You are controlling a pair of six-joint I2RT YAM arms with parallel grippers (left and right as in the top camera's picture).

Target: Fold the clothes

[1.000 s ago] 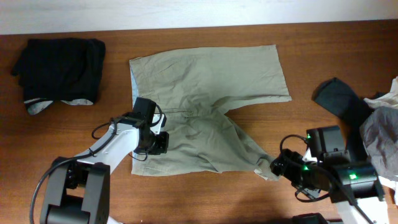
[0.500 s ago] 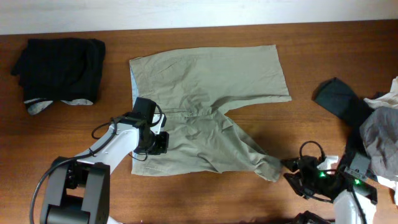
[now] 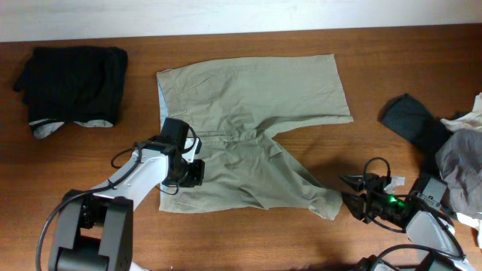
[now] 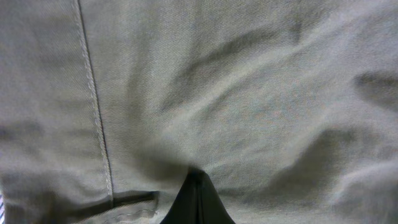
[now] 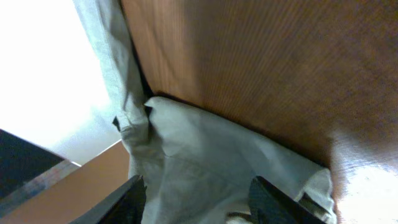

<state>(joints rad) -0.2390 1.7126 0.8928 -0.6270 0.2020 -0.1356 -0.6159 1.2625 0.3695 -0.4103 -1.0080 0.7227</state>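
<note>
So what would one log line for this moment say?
left gripper: shut on khaki shorts | right gripper: open beside leg hem, empty | fold: not yet begun, shorts spread out

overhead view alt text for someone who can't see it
Pale khaki shorts lie spread on a wooden table, one leg rumpled. The left gripper is shut, resting on them near the waistband; the right gripper stands open beside the rumpled hem. A black garment lies far left.

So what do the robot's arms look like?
The left arm and right arm are white tubes with black joints and looping black cables. The left gripper and right gripper are black with pointed fingers. A green light glows on the right arm.
</note>
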